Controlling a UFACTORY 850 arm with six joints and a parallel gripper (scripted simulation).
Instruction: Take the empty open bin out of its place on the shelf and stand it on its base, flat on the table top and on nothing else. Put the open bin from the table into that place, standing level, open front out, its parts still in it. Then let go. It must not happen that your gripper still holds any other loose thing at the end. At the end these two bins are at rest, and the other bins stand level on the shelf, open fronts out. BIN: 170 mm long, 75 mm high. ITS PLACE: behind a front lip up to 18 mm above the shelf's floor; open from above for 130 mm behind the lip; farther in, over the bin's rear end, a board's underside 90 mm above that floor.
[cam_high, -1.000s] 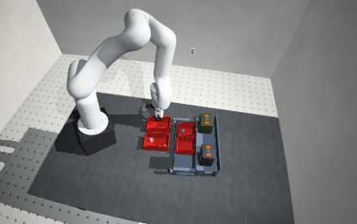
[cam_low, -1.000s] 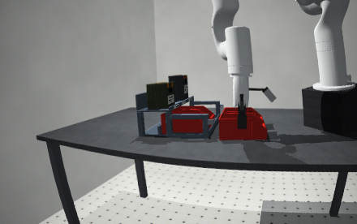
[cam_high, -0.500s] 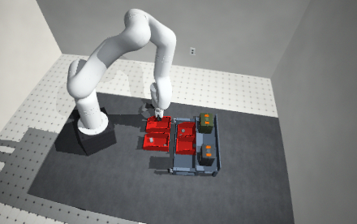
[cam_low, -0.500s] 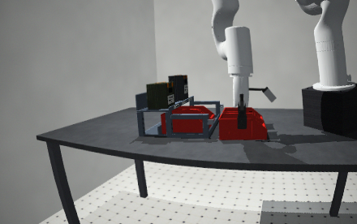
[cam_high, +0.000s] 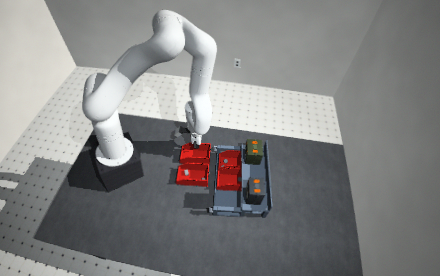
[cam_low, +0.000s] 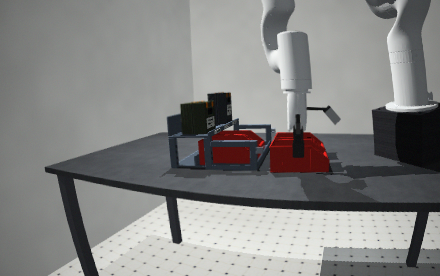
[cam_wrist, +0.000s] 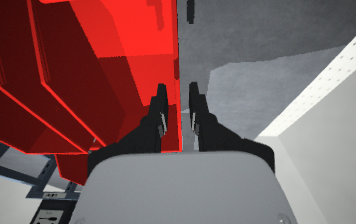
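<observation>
The empty red bin (cam_high: 192, 156) (cam_low: 282, 160) (cam_wrist: 145, 35) stands on the table, its base down and its open front toward the robot's base. My gripper (cam_high: 196, 145) (cam_low: 298, 154) (cam_wrist: 178, 93) points down with its fingers on either side of the bin's outer side wall. Gaps show between wall and fingers in the wrist view, so it is open. A second red bin (cam_high: 195, 175) stands beside it on the table with small light parts inside. The grey-blue shelf (cam_high: 227, 212) (cam_low: 173, 152) has a bare place (cam_high: 226, 199) at its end nearest the top camera.
Two other red bins (cam_high: 230, 161) (cam_high: 228, 180) sit side by side on the shelf, partly hidden under the upper board. A green box (cam_high: 254, 154) (cam_low: 195, 118) and a dark grey box (cam_high: 255, 194) (cam_low: 218, 107) stand on that board.
</observation>
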